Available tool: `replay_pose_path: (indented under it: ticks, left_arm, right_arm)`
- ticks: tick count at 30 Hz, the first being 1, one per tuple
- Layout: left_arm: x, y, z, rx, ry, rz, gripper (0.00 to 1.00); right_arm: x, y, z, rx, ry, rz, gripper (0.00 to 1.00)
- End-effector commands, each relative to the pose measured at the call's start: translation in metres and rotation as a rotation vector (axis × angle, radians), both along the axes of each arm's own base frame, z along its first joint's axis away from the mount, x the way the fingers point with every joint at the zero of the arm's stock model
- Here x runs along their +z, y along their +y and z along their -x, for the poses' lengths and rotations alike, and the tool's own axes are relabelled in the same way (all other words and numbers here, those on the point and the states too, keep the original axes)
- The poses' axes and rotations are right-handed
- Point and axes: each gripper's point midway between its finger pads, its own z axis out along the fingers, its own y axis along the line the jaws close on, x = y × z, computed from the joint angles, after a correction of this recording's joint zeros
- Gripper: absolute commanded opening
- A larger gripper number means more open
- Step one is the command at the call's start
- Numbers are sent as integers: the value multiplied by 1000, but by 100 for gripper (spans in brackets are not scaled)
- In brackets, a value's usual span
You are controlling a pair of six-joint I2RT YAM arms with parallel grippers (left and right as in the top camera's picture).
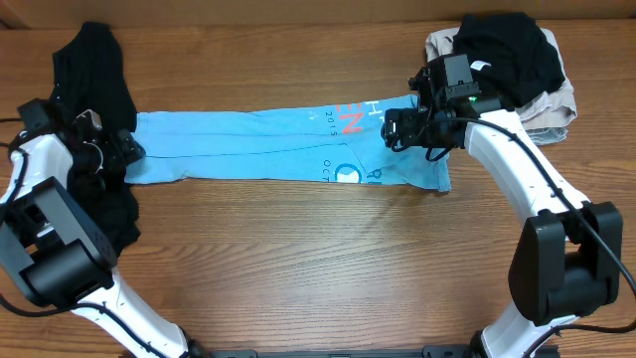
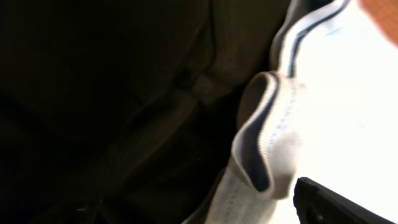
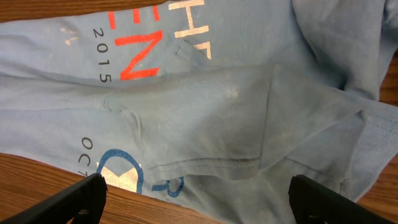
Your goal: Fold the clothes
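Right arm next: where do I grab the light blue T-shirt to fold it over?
I'd pinch the light blue fabric T-shirt at the short edge of the end under the right gripper, coming straight down with open jaws. It lies flat as a long strip, so only an edge offers layers to pinch.

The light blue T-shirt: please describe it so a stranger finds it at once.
On the wooden table, a long strip of cloth lies across the middle. That is the light blue T-shirt; unlike the black garments near its ends, it carries white and red-orange lettering.
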Motion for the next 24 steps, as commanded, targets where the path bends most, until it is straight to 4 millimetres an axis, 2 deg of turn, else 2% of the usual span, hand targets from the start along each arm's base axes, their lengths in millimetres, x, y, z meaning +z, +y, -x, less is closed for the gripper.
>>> replay_pose_path:
  ticks: [1, 3, 9, 12, 13, 15, 21, 24]
  left_arm:
    - [16, -13, -17, -69, -70, 66, 100]
    - [23, -12, -18, -66, -65, 68, 100]
    - [44, 31, -7, 114, -2, 21, 100]
    - [40, 52, 5, 167, 31, -28, 99]
    - [37, 55, 8, 175, 47, -48, 95]
    - [31, 59, 12, 184, 69, -72, 79]
    - [14, 44, 5, 147, 65, -79, 28]
    - [7, 37, 1, 130, 56, -88, 18]
  right_arm:
    - [5, 0, -3, 3, -15, 4, 97]
    - [4, 0, -2, 3, -11, 5, 97]
    - [3, -3, 0, -3, -4, 20, 97]
    - [3, -3, 0, -3, -4, 20, 98]
    - [3, -3, 0, -3, -5, 20, 98]
    - [3, -3, 0, -3, -5, 20, 98]
    - [3, -3, -1, -3, -7, 19, 97]
    - [3, -2, -1, -3, -7, 19, 98]
